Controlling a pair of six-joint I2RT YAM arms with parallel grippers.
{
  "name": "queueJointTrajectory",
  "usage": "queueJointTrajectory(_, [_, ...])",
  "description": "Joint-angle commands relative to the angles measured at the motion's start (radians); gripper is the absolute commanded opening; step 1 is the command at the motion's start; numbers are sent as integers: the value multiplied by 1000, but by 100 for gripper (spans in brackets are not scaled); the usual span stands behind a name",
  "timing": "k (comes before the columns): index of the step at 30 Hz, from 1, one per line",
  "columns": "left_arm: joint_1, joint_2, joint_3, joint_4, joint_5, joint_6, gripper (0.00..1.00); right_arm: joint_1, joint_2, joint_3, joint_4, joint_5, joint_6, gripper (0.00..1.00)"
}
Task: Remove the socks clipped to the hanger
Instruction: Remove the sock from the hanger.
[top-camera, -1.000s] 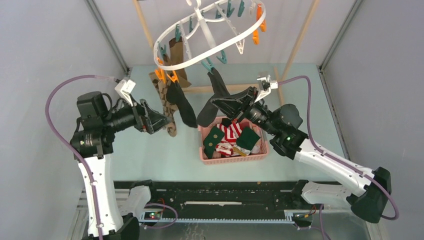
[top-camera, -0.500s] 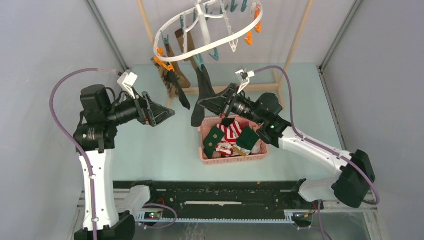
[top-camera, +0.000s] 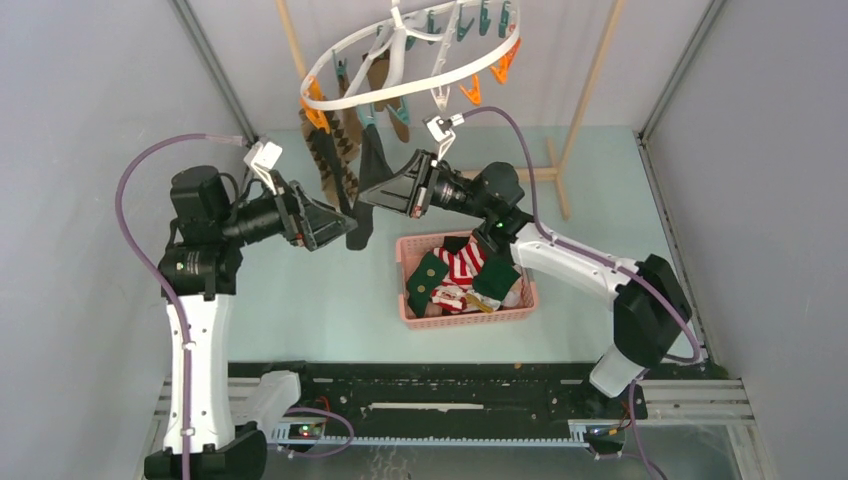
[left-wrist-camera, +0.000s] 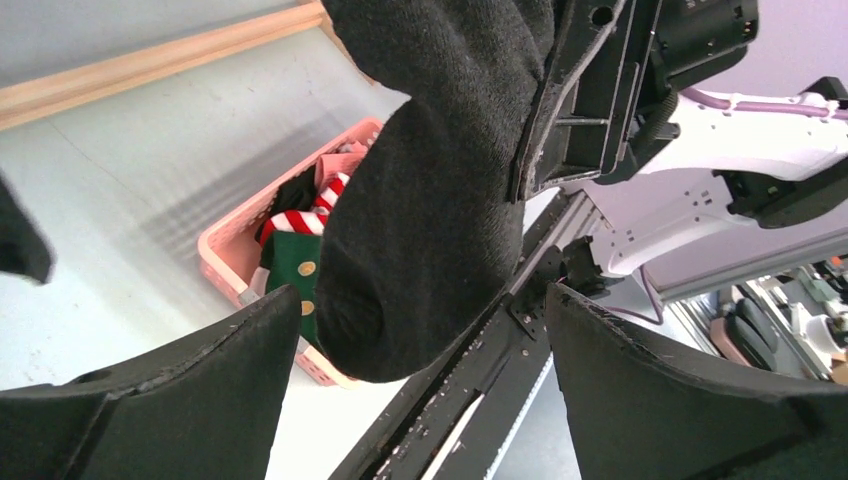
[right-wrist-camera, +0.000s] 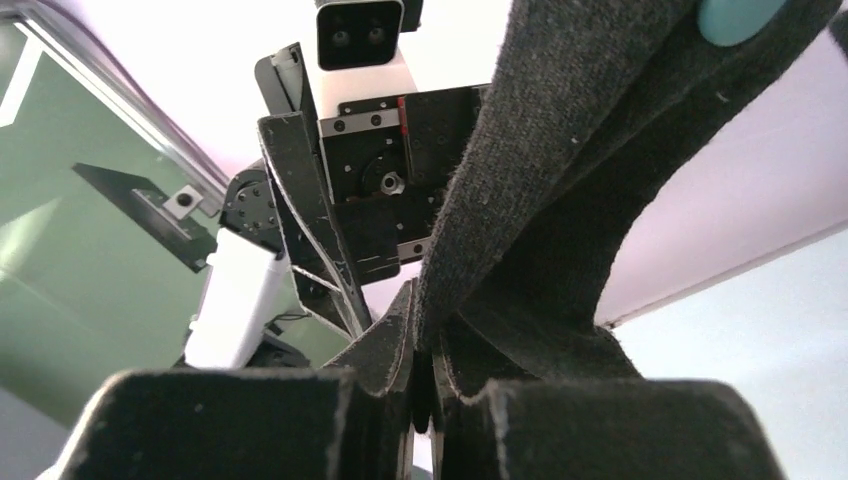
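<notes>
right gripper (right-wrist-camera: 420, 385): pinched tight on black sock (left-wrist-camera: 430, 200), dragged leftward
left gripper (left-wrist-camera: 422, 295): gaping around it
upshot: still clipped, needs more tug

the hanger (top-camera: 410, 62) hung over the far half of the table (top-camera: 300, 300), between the two posts of the rack (top-camera: 592, 90). a few socks (top-camera: 335, 160) dangled from its left side. one hanging sock (top-camera: 372, 160) dropped between the left gripper (top-camera: 340, 225) and the right gripper (top-camera: 364, 197), which touched it. right of them and nearer, the basket (top-camera: 465, 319) sat on the table with other socks in it.
</notes>
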Motion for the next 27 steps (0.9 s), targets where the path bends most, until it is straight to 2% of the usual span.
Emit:
queueJointTrajectory(1, [-20,8,-34,66,59,-32,95,12,40,68,151,-92,151,11])
queueJointTrajectory(8, [-34,-3,-84,114,102,-50,94,27,76,84,196,-95,205,12])
queueJointTrajectory(13, [-47,4,-95,134,84,-53,85,44,87,90,220,-89,238,13])
queueJointTrajectory(15, [-59,1,-96,138,49,-48,75,49,74,82,184,-63,223,14])
queueJointTrajectory(17, [-70,-9,-97,139,-1,-35,60,55,36,61,95,1,168,20])
queueJointTrajectory(19, [-100,-24,-101,140,-56,-22,41,64,-21,51,-76,98,73,28])
queueJointTrajectory(22, [-131,-47,-108,139,-134,1,19,83,-110,51,-332,278,-86,41])
queueJointTrajectory(25, [-158,-65,-112,129,-231,34,7,104,-176,52,-485,500,-188,56])
queueJointTrajectory(27, [-176,-69,-115,124,-273,52,5,108,-199,57,-528,588,-227,62])
